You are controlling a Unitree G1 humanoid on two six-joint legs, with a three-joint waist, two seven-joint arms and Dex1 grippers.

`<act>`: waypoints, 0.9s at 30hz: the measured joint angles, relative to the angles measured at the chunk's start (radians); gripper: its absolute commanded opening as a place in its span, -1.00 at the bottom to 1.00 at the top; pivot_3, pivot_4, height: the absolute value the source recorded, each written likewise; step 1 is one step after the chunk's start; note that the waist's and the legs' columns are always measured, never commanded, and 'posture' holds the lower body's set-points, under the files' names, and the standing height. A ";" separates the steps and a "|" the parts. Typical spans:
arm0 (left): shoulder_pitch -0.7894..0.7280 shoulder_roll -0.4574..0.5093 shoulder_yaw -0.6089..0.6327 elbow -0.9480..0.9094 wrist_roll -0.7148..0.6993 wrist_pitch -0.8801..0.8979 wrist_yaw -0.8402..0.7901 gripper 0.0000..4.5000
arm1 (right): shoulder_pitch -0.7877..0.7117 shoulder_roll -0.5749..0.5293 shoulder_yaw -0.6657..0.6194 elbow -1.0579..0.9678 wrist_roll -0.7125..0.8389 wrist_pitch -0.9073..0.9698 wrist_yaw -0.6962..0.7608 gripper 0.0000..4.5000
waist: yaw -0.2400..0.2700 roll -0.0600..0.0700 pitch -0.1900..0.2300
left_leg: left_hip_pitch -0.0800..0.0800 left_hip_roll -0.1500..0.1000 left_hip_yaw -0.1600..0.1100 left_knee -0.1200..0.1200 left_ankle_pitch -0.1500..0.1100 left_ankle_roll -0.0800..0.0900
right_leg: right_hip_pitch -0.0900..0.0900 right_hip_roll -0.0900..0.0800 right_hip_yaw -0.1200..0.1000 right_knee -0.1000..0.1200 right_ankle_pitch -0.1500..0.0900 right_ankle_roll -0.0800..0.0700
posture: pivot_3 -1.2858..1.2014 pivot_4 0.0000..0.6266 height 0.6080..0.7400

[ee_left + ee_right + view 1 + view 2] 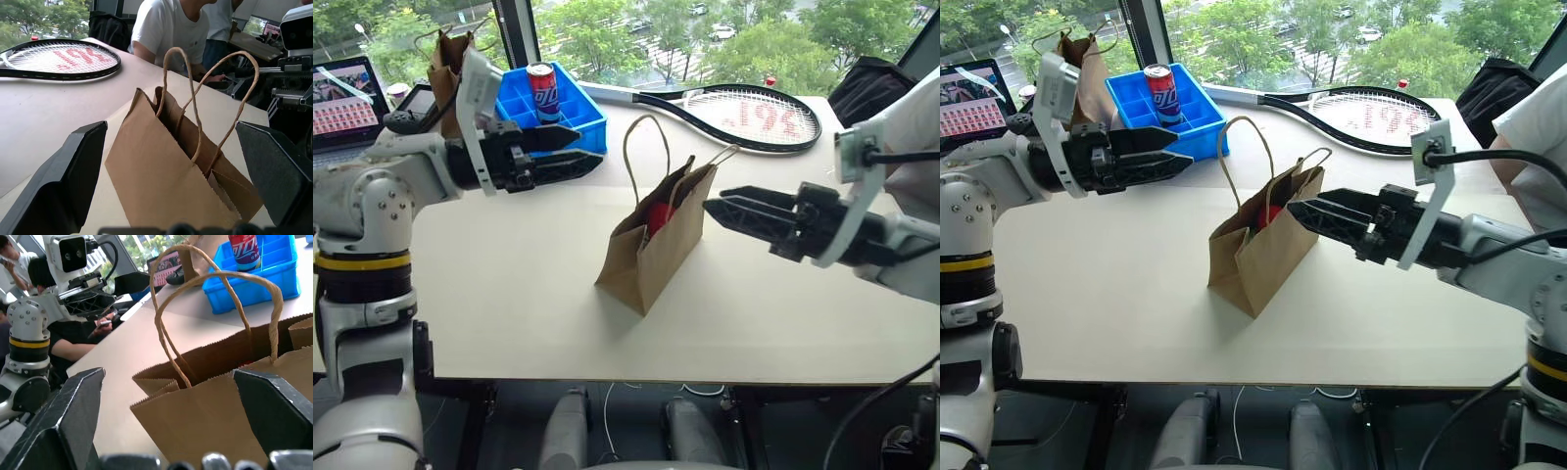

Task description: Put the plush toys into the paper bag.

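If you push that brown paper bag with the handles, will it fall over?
Probably, quite easily: the paper bag is thin, creased paper that stands upright on the table. It likely crumples rather than slides. The red plush toy inside looks light, so it adds little steadiness.

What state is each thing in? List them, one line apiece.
paper bag: upright on the table, mouth open, handles up.
red plush toy: inside the bag, partly visible.
left pincer: open, empty, beside the bag.
right pincer: open, empty, beside the bag.
soda can: upright in the blue bin.
tennis racket: lying flat.
laptop: open, screen lit.
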 measured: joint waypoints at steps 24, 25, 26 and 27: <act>0.299 -0.200 -0.177 -0.310 0.085 -0.145 0.152 1.00 | 0.039 0.252 0.451 -0.081 -0.903 -0.268 0.176 -0.99 | 0.003 -0.001 0.000 | 0.000 0.000 0.000 0.003 0.000 0.000 | 0.004 0.001 0.000 -0.003 0.001 0.002 | 0.03 -0.52 0.87; 0.306 -0.208 -0.182 -0.324 0.085 -0.136 0.164 1.00 | 0.039 0.266 0.456 -0.076 -0.922 -0.273 0.179 -0.99 | 0.002 -0.001 0.000 | 0.001 0.000 -0.001 0.003 0.000 0.000 | 0.004 0.001 0.000 -0.002 0.001 0.002 | 0.03 -0.52 0.87; 0.310 -0.211 -0.189 -0.331 0.085 -0.127 0.174 1.00 | 0.036 0.277 0.462 -0.069 -0.939 -0.276 0.184 -0.99 | 0.002 -0.001 0.000 | 0.001 0.000 -0.001 0.003 0.000 0.000 | 0.004 0.002 0.000 -0.002 0.002 0.002 | 0.03 -0.52 0.87; 0.311 -0.215 -0.195 -0.336 0.085 -0.121 0.189 1.00 | 0.033 0.287 0.468 -0.062 -0.955 -0.280 0.188 -0.99 | 0.001 -0.001 0.000 | 0.001 0.000 -0.002 0.003 0.000 0.000 | 0.004 0.002 0.000 -0.002 0.002 0.002 | 0.03 -0.52 0.87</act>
